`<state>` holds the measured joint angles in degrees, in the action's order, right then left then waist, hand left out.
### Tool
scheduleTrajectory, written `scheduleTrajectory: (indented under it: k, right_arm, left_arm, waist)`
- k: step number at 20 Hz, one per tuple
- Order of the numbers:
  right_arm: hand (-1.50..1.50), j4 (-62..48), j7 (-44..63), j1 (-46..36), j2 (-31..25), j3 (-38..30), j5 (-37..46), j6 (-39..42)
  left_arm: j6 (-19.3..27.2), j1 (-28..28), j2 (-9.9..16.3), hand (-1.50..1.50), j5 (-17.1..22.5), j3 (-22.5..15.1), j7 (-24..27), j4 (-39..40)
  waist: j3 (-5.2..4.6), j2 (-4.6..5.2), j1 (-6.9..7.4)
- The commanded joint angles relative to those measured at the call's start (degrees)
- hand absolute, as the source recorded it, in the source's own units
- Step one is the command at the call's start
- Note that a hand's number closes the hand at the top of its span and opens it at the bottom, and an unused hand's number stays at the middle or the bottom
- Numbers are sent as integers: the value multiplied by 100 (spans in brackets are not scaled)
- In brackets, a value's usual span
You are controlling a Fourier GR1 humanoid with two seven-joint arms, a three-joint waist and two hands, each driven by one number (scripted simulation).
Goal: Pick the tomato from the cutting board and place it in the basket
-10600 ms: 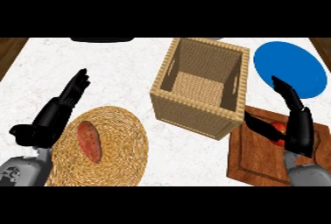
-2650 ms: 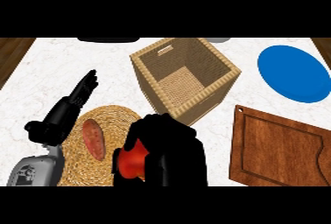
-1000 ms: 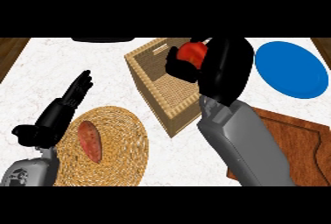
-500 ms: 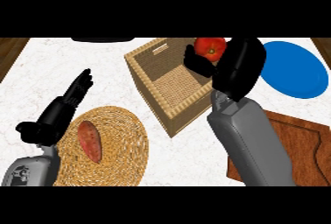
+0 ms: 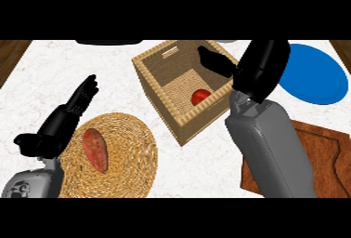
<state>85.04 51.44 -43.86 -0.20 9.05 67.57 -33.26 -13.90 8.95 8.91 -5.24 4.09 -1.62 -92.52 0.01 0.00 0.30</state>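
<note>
Lying inside one basket (image 5: 179, 88), one tomato (image 5: 200, 96) sits free below the right hand (image 5: 257, 65), fingers spread apart; left hand (image 5: 61, 122) rests open beside one woven mat (image 5: 123, 153).

Red tomato (image 5: 200, 96) inside wicker basket (image 5: 159, 79)

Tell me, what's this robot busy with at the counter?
It is moving a tomato into a wicker basket. The tomato now lies on the basket's floor, and the right hand hangs open over the basket's rim. The wooden cutting board is bare where it shows. The left hand rests open beside a woven mat holding a sweet potato.
</note>
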Motion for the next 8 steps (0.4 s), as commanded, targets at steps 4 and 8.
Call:
scheduleTrajectory:
  k: [4,8]
  right_arm:
    - [-150,598,56,-22,16,-525,-494,-569]
    - [-150,1791,109,969,16,-641,-1086,-69]
  left_arm:
    - [-108,98,118,0,122,141,-94,22]
    - [23,87,65,0,-36,88,-55,35]
  waist:
    - [0,0,-17]
    - [2,-18,-89]
